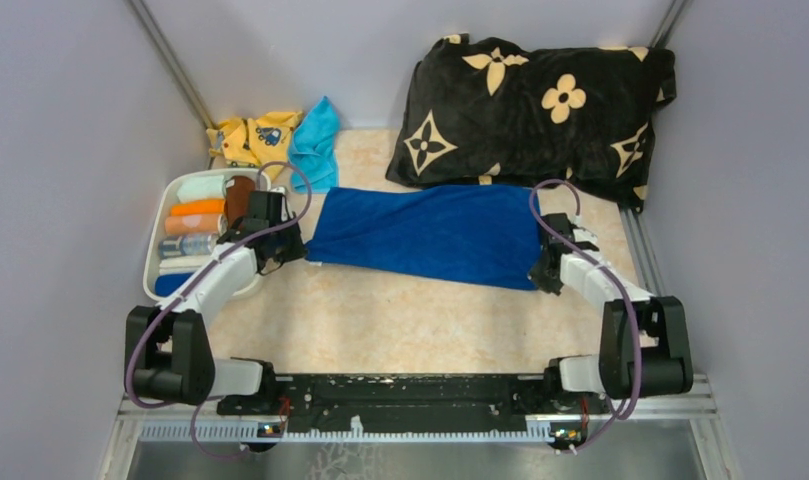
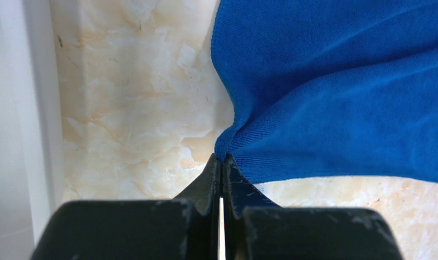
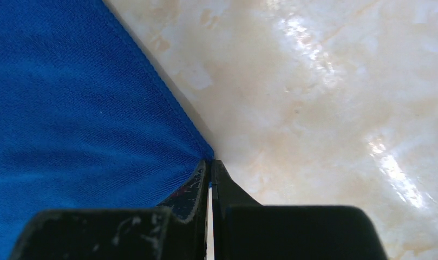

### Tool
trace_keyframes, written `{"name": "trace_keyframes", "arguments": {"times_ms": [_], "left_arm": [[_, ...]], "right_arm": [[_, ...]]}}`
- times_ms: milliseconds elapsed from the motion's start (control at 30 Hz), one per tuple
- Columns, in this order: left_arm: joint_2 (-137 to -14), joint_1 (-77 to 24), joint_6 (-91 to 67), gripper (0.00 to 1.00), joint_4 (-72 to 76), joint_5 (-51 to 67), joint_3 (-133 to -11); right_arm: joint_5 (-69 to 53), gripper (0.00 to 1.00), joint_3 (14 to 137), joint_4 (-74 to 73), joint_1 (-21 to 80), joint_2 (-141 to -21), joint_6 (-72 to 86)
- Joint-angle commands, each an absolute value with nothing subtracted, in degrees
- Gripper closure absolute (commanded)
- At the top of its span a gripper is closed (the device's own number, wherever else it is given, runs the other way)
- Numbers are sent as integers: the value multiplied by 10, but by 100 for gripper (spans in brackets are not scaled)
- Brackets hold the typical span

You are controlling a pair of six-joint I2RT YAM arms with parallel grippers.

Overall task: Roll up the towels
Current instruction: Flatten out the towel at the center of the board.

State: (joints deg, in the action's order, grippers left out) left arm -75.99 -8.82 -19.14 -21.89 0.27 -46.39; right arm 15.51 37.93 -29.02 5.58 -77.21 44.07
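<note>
Pinching the near corners of the blue towel [image 1: 430, 232] looks like the step in hand, the start of a fold or roll. The left gripper [image 2: 222, 160] has its jaws pressed together on the near-left corner, and the cloth puckers into the tips. The right gripper [image 3: 208, 162] is likewise clamped tight on the near-right corner, with the hem running straight into its tips. Both are low over the table [image 1: 380, 320], one at each end of the towel.

The towel lies flat between the two arms, long side running left to right. Its near edge is by the grippers and its far edge almost reaches the pillow [image 1: 535, 100].

The next move, as I judge it, calls for both arms to lift together and carry the near edge away and over. They need to keep level and evenly spaced so the cloth turns without skewing. A pull outward would stretch it, and a slack grip would drop a corner.

Left of the towel is a basket [image 1: 150, 255] of rolled items. The brown towel [image 1: 240, 195] sits at its far right corner, and I cannot tell how neatly it is rolled. Further back, the cyan towel [image 1: 315, 145] lies crumpled by the wall, touching a yellow cloth [image 1: 250, 135].
</note>
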Motion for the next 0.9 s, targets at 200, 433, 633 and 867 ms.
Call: {"name": "trace_keyframes", "arguments": {"times_ms": [200, 433, 633, 867], "left_arm": [[-700, -67, -249, 100, -261, -1, -568], [-578, -67, -253, 100, -335, -17, -652], [-452, -68, -285, 100, -375, -23, -668], [-430, -67, -304, 100, -440, -11, -711]], "right_arm": [[209, 100, 512, -436, 18, -580, 345], [247, 100, 656, -522, 18, -470, 271], [249, 100, 731, -558, 18, -368, 229], [205, 100, 776, -579, 18, -347, 196]]}}
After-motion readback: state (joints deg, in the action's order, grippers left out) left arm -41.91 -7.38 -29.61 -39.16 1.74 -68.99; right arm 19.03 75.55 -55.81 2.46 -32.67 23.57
